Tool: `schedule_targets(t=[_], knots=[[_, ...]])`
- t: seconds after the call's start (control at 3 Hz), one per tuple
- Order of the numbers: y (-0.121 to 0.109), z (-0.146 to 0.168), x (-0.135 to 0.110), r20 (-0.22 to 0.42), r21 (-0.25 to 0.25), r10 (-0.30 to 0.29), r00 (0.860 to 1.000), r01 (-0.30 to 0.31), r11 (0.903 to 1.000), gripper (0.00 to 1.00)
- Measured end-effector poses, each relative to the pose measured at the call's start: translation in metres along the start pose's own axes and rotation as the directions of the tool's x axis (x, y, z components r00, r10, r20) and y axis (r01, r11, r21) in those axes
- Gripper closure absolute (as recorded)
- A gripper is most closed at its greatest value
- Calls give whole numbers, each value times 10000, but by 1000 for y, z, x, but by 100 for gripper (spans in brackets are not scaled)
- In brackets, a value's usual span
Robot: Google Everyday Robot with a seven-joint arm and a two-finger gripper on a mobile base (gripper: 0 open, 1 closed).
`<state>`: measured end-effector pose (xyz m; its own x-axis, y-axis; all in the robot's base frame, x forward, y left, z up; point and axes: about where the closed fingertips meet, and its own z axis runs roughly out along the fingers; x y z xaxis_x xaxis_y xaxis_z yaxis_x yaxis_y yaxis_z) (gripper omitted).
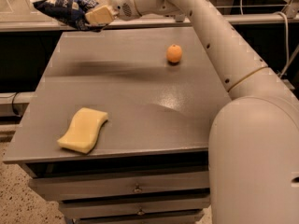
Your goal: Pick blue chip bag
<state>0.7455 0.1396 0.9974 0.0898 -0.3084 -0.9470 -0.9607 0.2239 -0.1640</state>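
Blue foil: the bag hangs in the air above the far left corner of the tabletop, clear of the surface, its free end poking out left.
Tool: the tool is pinching the bag's right end, with a pale pad pressed across the foil. I'd say it takes the edge because a crinkly pack gives little else to squeeze.
Arm: the arm stretches from lower right across to that far corner.
Shadow: a dark band on the tabletop beneath suggests the load is well above it.
Sponge: the sponge lies flat near the front left, well apart and untouched.
Orange: the orange sits alone, far right of centre.
Verdict: the pick looks done if the pinch holds, though slick foil could slide.
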Motion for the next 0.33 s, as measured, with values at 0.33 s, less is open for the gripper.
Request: schedule_targets(t=[0.33], knots=[[0, 0, 0, -2, -1, 2, 10000, -2, 10000, 100]])
